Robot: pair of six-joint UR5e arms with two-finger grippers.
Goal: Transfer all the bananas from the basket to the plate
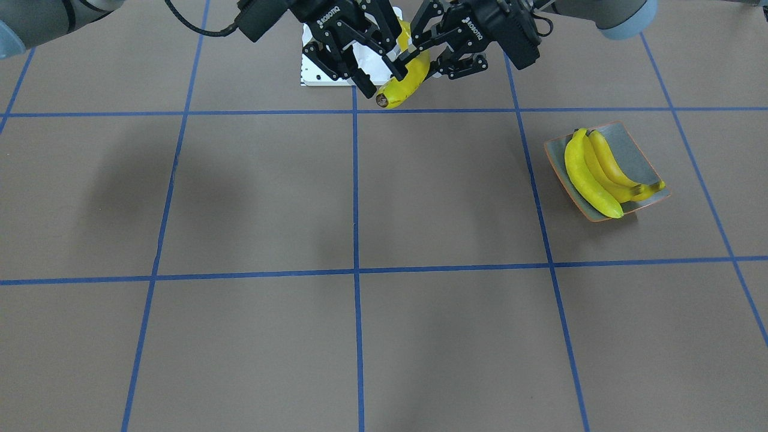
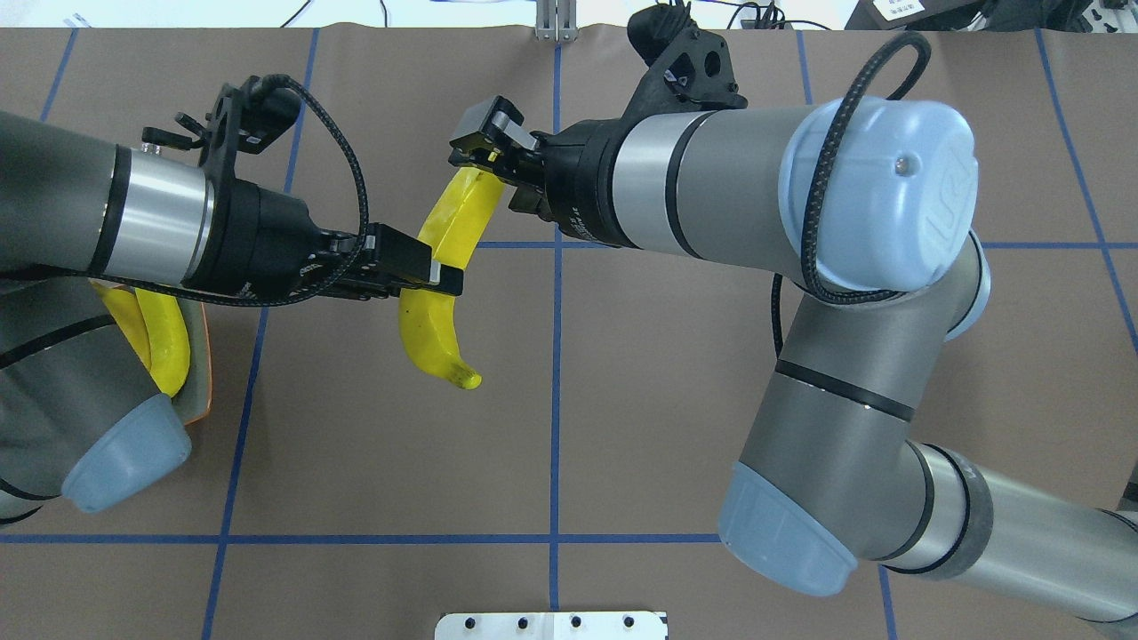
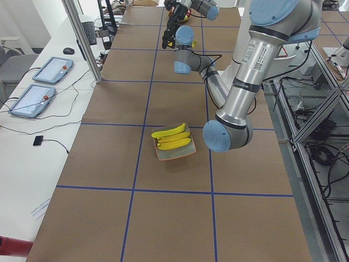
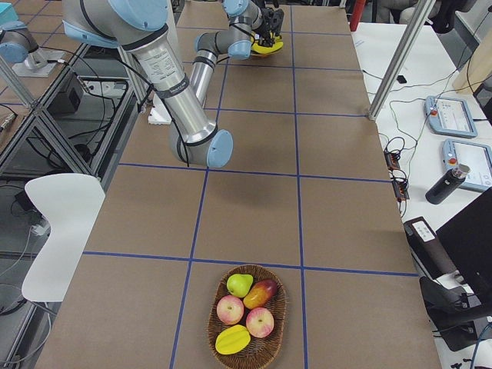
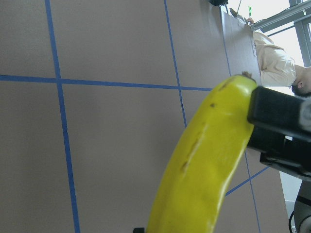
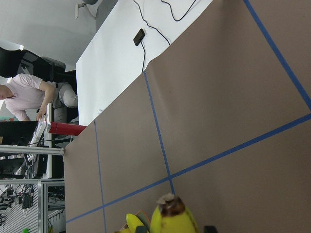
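Basket (image 4: 211, 327) of other fruit sits far from the plate (image 1: 636, 155), which carries three bananas (image 1: 591, 180) side by side. The fourth banana (image 1: 409, 79) hangs above the table, well apart from the plate. Both arms reach toward each other. The left gripper (image 2: 436, 271) clamps the banana's middle and the right gripper (image 2: 484, 147) is opening at one end (only the left closed on it).

Qty per item: bananas (image 1: 591, 180) ×4 (3 on plate, 1 btwn grippers); plate (image 1: 631, 150) ×1; basket (image 4: 211, 327) ×1; apples (image 4: 231, 310) ×2; pear (image 4: 239, 284) ×1; mango (image 4: 261, 292) ×1; grippers ×2: left gripper (image 2: 437, 277), right gripper (image 2: 484, 147)
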